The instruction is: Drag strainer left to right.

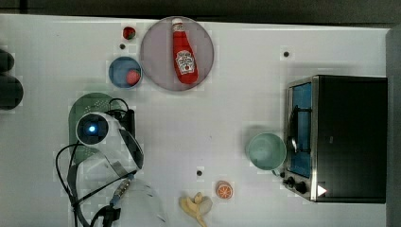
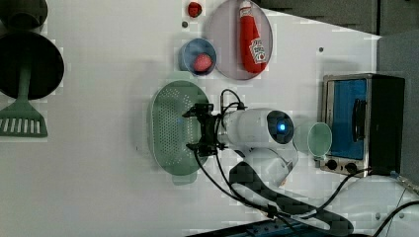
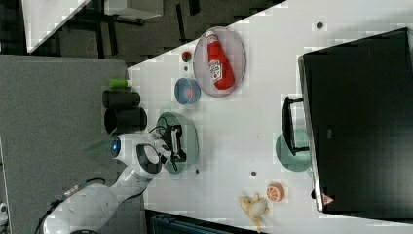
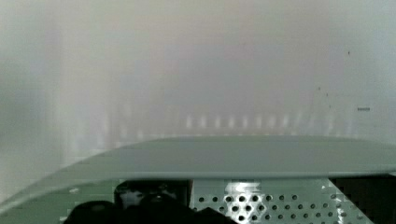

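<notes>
We see the gripper [image 2: 190, 129] lowered inside the pale green perforated plastic oblong strainer [image 2: 170, 129], left of centre in the left view, its fingers spread wide near the rim. We judge this placement lets the fingers push the wall and slide it over the white worktop [image 2: 99, 187].

My gripper [image 3: 176, 142] over strainer [image 3: 189, 141] near table's [image 3: 253, 112] edge; ketchup bottle [image 3: 219, 61] on plate [image 3: 237, 56]; blue bowl [image 3: 187, 90] between plate, strainer.

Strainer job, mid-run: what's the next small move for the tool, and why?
Probably start sliding the pale green oblong perforated plastic strainer toward the top view's right. The tool already sits low at its rim, the strainer lies at the top view's left, and bare white table stretches toward the round mint-green cup. I can't confirm the grip.
</notes>
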Robot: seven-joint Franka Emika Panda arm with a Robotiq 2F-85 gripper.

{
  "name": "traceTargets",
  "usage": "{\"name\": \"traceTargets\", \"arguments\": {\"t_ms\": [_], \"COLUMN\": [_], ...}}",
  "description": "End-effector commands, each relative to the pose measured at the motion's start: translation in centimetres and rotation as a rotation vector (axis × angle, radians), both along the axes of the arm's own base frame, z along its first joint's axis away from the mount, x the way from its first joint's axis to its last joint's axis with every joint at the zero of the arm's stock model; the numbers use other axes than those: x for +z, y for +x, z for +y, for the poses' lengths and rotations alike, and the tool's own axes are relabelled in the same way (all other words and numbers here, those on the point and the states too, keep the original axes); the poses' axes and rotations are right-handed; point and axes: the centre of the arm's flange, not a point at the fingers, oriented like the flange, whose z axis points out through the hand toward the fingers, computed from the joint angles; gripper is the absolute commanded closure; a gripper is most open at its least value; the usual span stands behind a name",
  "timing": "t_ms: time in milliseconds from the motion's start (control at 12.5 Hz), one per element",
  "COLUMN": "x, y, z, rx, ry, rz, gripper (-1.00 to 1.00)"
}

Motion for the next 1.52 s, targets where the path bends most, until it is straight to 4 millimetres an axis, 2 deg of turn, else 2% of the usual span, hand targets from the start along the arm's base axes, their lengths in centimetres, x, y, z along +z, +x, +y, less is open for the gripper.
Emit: {"name": "traceTargets", "arguments": {"t_ms": [80,640,1520], "x": [1.6,1.8,2.3], "y": [1.7,1.0,1.4], "z": [-2.7,-8.9,-23.1], "rx": [-0.081,-0.086,-0.043], "ry": [-0.005,-0.034,-0.106], "rz": [-0.033,-0.015,-0.022], "gripper": [-1.0,-1.0,-1.0]}}
